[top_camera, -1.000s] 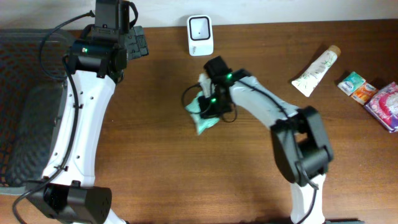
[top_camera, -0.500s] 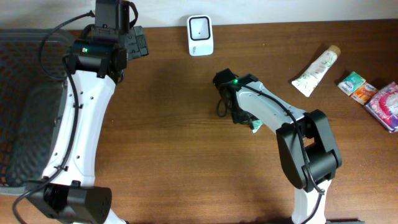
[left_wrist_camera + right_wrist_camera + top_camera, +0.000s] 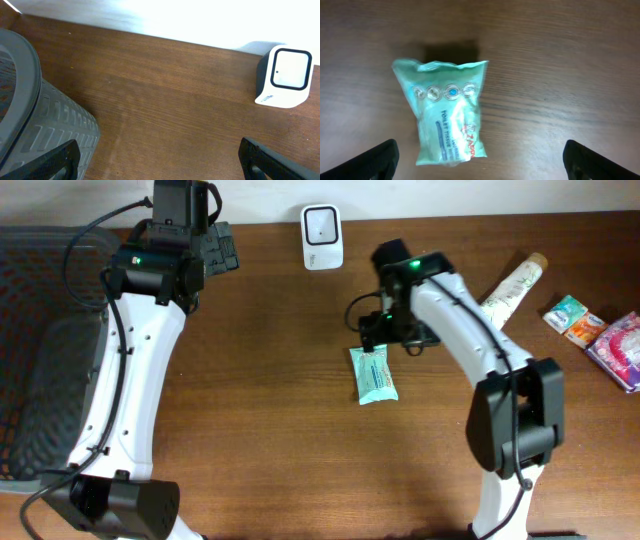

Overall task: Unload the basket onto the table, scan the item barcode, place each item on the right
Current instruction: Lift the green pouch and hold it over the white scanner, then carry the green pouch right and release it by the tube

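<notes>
The right gripper [image 3: 388, 332] is seen over the middle of the table [image 3: 270, 410], and its jaws are spread wide. In the right wrist view the right gripper [image 3: 480, 162] shows only its two dark fingertips [image 3: 367, 161], pushed out to the lower corners of the picture, with nothing pinched between them. The teal packet [image 3: 445, 117] is laid flat on the wood, printed face up. It is set between the two fingertips but left of centre, and it is touched by neither. A clear band of bare table is left between the packet and the finger on the other side.

From overhead, the teal packet [image 3: 373, 374] is found just beside the gripper, on the side nearer the arm's base, with its long axis running roughly front to back. The white scanner [image 3: 322, 237] is placed at the far edge of the table, well apart from the packet. No barcode can be made out on the visible face.

The left gripper [image 3: 215, 248] is held near the back left corner, and its jaws are likewise spread with nothing held. In the left wrist view the left gripper [image 3: 160, 159] is framed by the grey basket [image 3: 35, 125] on one side and the scanner [image 3: 285, 75] on the other.
</notes>
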You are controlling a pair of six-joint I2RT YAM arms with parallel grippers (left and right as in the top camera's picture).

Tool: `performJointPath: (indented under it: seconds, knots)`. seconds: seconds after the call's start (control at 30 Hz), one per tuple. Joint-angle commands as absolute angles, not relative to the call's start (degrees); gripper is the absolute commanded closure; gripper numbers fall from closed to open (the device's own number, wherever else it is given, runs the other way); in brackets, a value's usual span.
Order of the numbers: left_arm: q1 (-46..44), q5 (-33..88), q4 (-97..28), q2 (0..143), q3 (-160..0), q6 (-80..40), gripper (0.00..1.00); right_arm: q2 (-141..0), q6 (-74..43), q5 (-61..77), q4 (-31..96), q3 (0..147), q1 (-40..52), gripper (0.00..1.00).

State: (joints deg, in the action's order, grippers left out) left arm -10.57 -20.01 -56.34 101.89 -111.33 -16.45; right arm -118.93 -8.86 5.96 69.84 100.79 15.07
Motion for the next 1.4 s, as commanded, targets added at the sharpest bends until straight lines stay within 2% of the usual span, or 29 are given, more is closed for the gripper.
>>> performJointPath:
  seconds: [0.0,0.1,0.17,0.23,0.3,0.37,0.4,0.47,0.5,0.53,0.57,0.67,0.8,1.0,1.07,1.2,1.37]
  knots:
    - [-10.44,-20.38,-56.27,101.89,-111.55,-15.75,0.01,-118.67,5.67,25.43,68.49,95.18,8.8,0.05]
    - [-10.41,-20.38,-56.27,101.89,-111.55,-15.77,0.01,-118.67,7.35,43.05,56.16,82.32,1.58,0.16]
    - [-10.41,-20.38,-56.27,101.89,-111.55,-15.77,0.01,-118.67,7.44,50.33,49.17,76.86,0.23,0.17]
    - [-10.44,-20.36,-56.27,101.89,-111.55,-15.75,0.01,-118.67,6.39,50.74,45.08,72.99,1.52,0.18]
    - [-10.44,-20.38,-56.27,101.89,-111.55,-15.77,0.01,-118.67,1.67,44.71,42.54,71.22,3.44,0.3]
    - [-10.44,-20.38,-56.27,101.89,-111.55,-15.77,0.01,-118.67,-3.53,38.94,39.7,70.35,5.67,0.31]
    - [-10.41,-20.38,-56.27,101.89,-111.55,-15.77,0.01,-118.74,-3.53,38.89,38.54,70.28,7.01,0.36]
    - [-10.44,-20.38,-56.27,101.89,-111.55,-15.77,0.01,-119.44,-7.62,35.22,36.18,70.28,10.44,0.7]
    - [-10.44,-20.38,-56.27,101.89,-111.55,-15.77,0.01,-120.01,-7.64,35.29,35.83,70.28,11.33,0.74]
    - [-10.44,-20.36,-56.27,101.89,-111.55,-15.75,0.01,-120.68,-8.05,35.29,35.18,70.28,12.64,0.89]
    - [-10.44,-20.38,-56.27,101.89,-111.55,-15.77,0.01,-121.3,-9.08,35.24,34.57,70.28,13.72,0.96]
    - [-10.41,-20.38,-56.27,101.89,-111.55,-15.77,0.01,-120.18,-13.65,36.8,32.91,72.34,14.92,0.96]
    - [-10.41,-20.36,-56.27,101.89,-111.55,-15.77,0.01,-118.65,-15.59,38.13,29.43,92.92,14.94,0.96]
    - [-10.44,-20.38,-56.27,101.89,-111.55,-15.77,0.01,-123.09,-40.45,33.36,-8.34,95.94,14.94,0.96]
    - [-10.41,-20.38,-56.27,101.89,-111.55,-15.77,0.01,-129.45,-42.52,31.42,-8.49,104.33,14.94,0.96]
    - [-10.44,-20.38,-56.27,101.89,-111.55,-15.75,0.01,-141.71,-42.52,29.21,-0.58,120.75,14.87,0.96]
    - [-10.44,-20.38,-56.27,101.89,-111.55,-15.77,0.01,-143.7,-42.87,29.52,1.34,121.19,14.59,0.96]
